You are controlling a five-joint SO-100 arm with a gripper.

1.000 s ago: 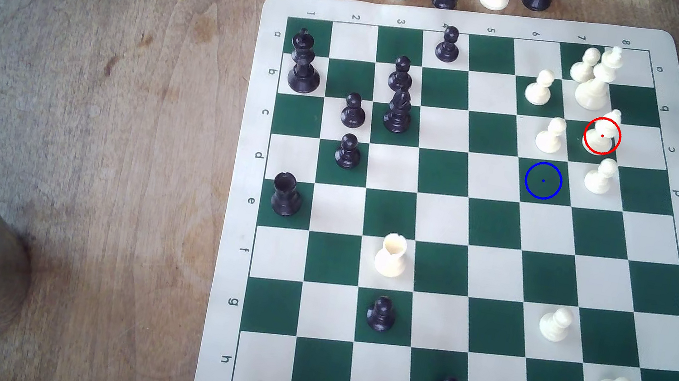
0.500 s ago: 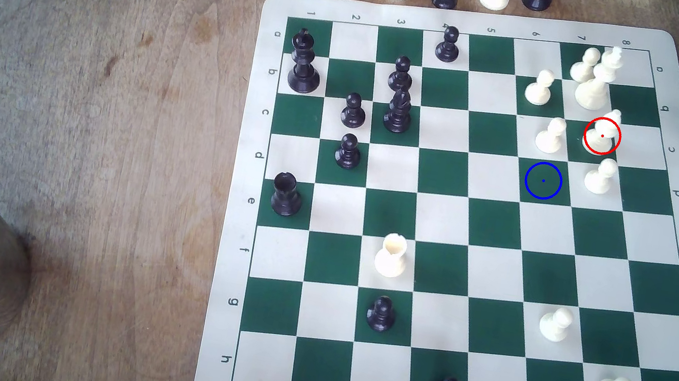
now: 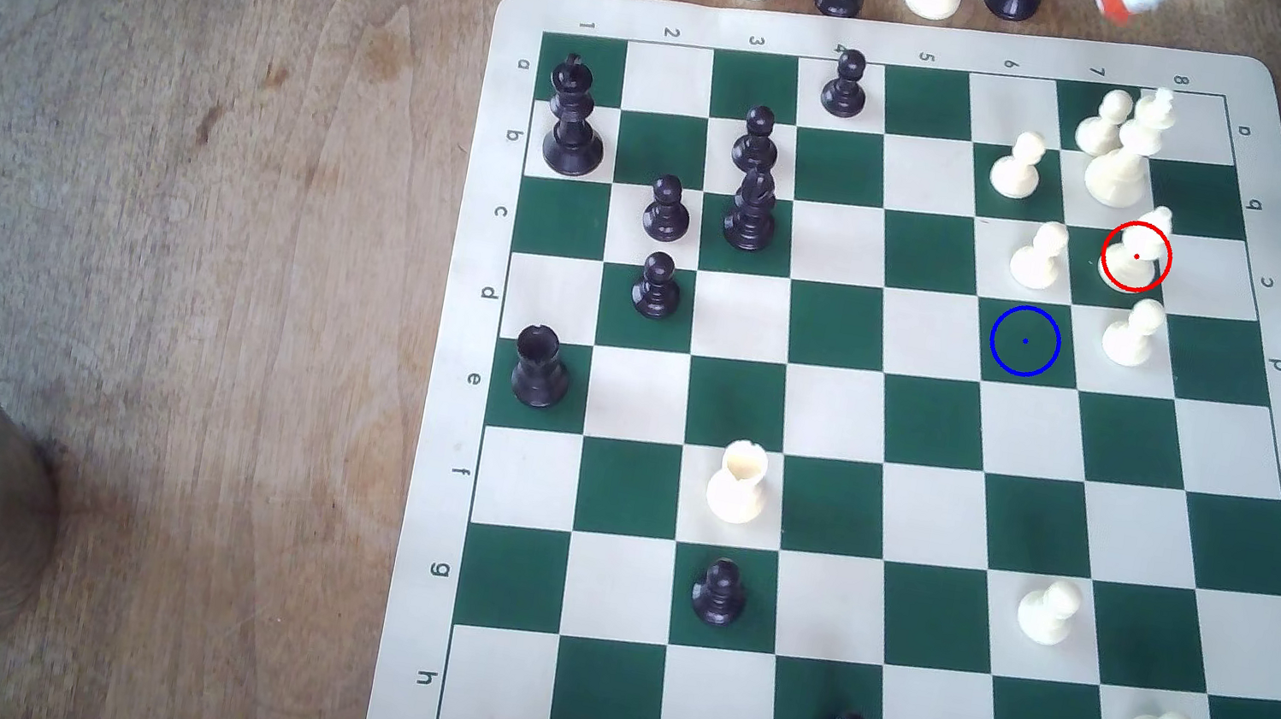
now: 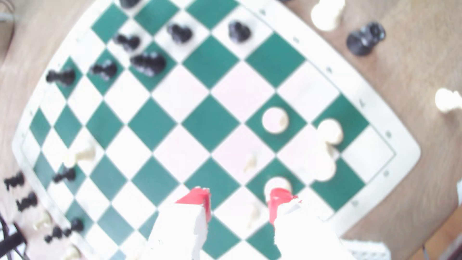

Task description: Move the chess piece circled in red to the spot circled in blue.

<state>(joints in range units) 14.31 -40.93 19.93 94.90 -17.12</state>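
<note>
chess piece [image 3: 1133,257] stands hemmed by white pawns [image 3: 1039,255], king [image 3: 1121,156] close behind.

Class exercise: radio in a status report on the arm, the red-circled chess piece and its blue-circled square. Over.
End effector open, high above board. Chess piece untouched in red ring. Blue-ringed square bare. White pawns flank the path.

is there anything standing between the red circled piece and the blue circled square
No. In the exterior view the chess piece and the spot sit on diagonally adjoining dark squares, nothing between.
</note>
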